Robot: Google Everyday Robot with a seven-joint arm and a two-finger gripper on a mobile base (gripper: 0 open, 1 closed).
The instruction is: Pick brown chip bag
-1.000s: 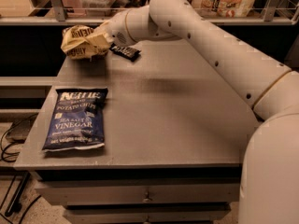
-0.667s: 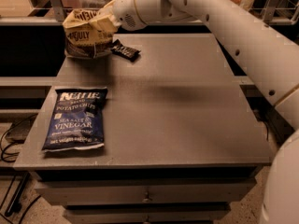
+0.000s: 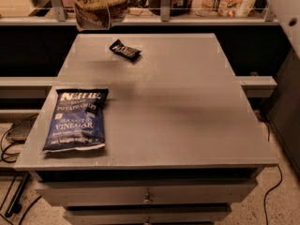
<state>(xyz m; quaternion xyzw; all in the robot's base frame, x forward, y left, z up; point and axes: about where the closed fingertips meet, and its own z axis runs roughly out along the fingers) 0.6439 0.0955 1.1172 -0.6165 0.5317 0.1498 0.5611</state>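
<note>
The brown chip bag (image 3: 98, 6) is hanging above the table's (image 3: 187, 125) far left corner. The gripper is sitting outside the view; it is holding the bag.

Snacks on the grey tabletop (image 3: 187, 107)
Blue Kettle bag (image 3: 77, 120) lies flat near left, small black packet (image 3: 124, 50) far back, well apart.

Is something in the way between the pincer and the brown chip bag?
Nothing visible does. The brown chip bag hangs at the picture's top edge, off the table; the pincer is out of view. The black packet and blue bag lie lower, apart from it.
</note>
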